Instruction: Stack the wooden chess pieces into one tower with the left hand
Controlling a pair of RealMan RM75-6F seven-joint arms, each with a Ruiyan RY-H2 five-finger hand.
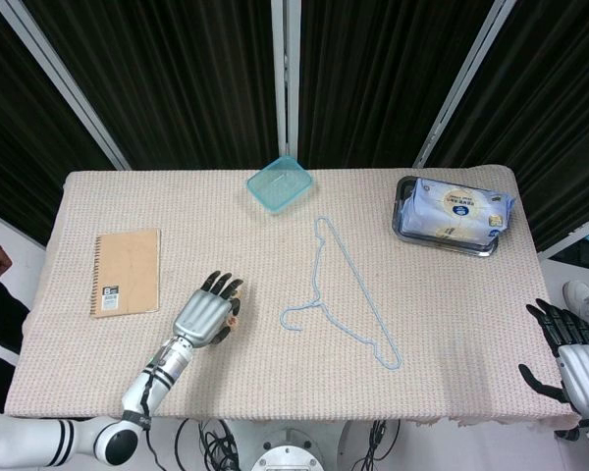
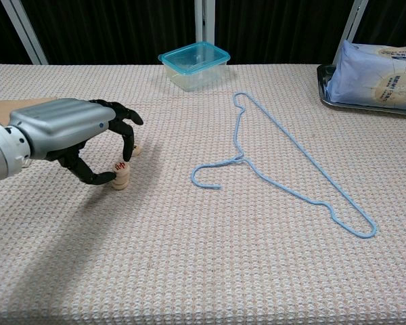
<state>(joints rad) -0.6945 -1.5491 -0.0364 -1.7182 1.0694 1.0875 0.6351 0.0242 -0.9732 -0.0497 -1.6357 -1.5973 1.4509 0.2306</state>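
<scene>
A short stack of round wooden chess pieces (image 2: 121, 175) stands on the woven table mat, its top disc showing a red character. My left hand (image 2: 68, 130) arches over it from the left, the thumb against the stack's near side and a fingertip (image 2: 127, 158) behind the top disc, pinching it. A further wooden piece (image 2: 137, 150) lies just behind the fingers. In the head view the left hand (image 1: 208, 316) covers most of the stack (image 1: 235, 319). My right hand (image 1: 572, 355) hangs off the table's near right corner, fingers spread, holding nothing.
A brown spiral notebook (image 1: 127, 272) lies left of the left hand. A teal plastic container (image 2: 194, 63) sits at the back centre. A blue wire hanger (image 2: 284, 176) lies across the middle. A tray with a pack of wipes (image 1: 455, 214) is at the back right.
</scene>
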